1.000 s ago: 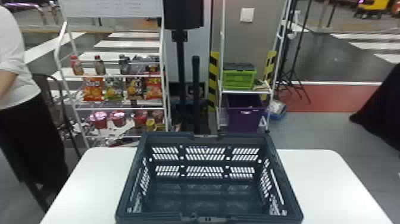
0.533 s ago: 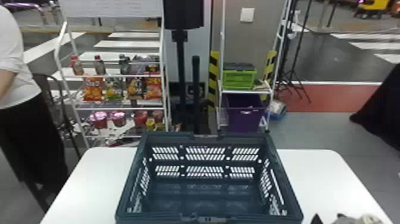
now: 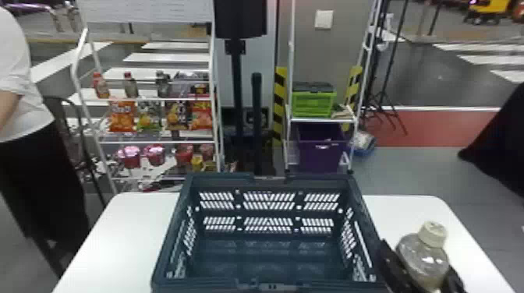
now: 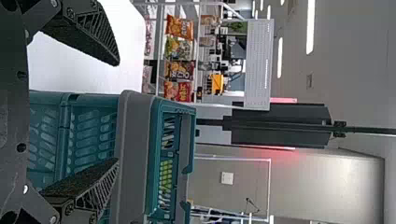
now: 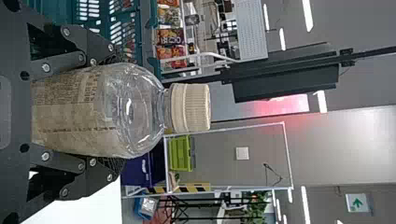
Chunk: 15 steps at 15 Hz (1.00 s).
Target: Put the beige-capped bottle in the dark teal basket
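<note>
One white surface point(image 3: 113, 241) bears the basket point(image 3: 319, 180), which sits with its mouth up. My left gripper point(image 4: 116, 112) is by the basket, its jaws spread apart and holding nothing. My right gripper point(image 5: 116, 112) has its jaws closed around the bottle point(image 3: 423, 261), which is roughly upright just outside the basket's right side.

I'd call the bottle light to middling; I can't tell how full it is. Its clear wall is probably thin plastic, smooth enough to slip and liable to dent if I squeeze hard, though I wouldn't expect it to break. The label point(image 5: 70, 112) gives the best hold – a broad, even stretch below the shoulder, one jaw to each side, where I have it. The cap point(image 3: 432, 233) looks stiff but small, a poorer place to carry from.

Against the earlier head views, surface and basket sit where they were. The bottle is what differs: out of sight at first, then just its top peeping in at the bottom right – now it stands well into view, close by the basket's rim.
</note>
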{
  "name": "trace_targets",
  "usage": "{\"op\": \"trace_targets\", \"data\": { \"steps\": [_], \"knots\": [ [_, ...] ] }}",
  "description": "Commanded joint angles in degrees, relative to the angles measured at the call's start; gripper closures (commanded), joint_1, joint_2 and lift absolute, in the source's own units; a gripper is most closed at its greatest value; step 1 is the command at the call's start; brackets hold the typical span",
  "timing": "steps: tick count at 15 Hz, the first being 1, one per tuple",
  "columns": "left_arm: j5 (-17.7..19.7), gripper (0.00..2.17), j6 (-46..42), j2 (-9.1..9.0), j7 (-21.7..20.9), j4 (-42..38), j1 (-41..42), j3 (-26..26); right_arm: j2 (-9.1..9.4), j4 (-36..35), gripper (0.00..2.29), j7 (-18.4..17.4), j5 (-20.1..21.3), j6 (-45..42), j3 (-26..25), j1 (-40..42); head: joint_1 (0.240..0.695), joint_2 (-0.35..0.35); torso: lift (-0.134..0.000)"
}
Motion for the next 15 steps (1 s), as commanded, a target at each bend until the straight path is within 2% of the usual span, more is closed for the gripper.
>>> {"op": "trace_targets", "data": {
  "steps": [1,4,7,10,15],
  "knots": [
    [0.27,0.16,0.44,0.0,0.0,-0.15,-0.01,0.15,-0.18,-0.38,2.29,-0.96,0.26,7.93,1.44,-5.26,0.499,0.0,0.0],
    [0.45,0.16,0.62,0.09,0.0,0.03,-0.09,0.24,-0.89,-0.47,2.29,-3.51,0.61,19.88,3.64,-12.55,0.499,0.0,0.0],
    [0.62,0.16,0.44,0.09,0.0,0.29,-0.01,0.24,-1.85,1.55,2.29,-6.32,1.14,30.78,7.86,-20.55,0.499,0.0,0.0],
    [0.8,0.16,0.27,0.09,0.0,0.82,-0.01,0.33,-1.68,4.72,2.29,-8.6,1.84,42.03,11.9,-27.85,0.499,0.0,0.0],
    [0.89,0.16,-1.14,0.09,0.0,1.7,0.26,0.42,-0.36,13.42,2.29,-10.27,1.93,49.59,17.18,-37.95,0.499,0.0,0.0]
  ]
}}
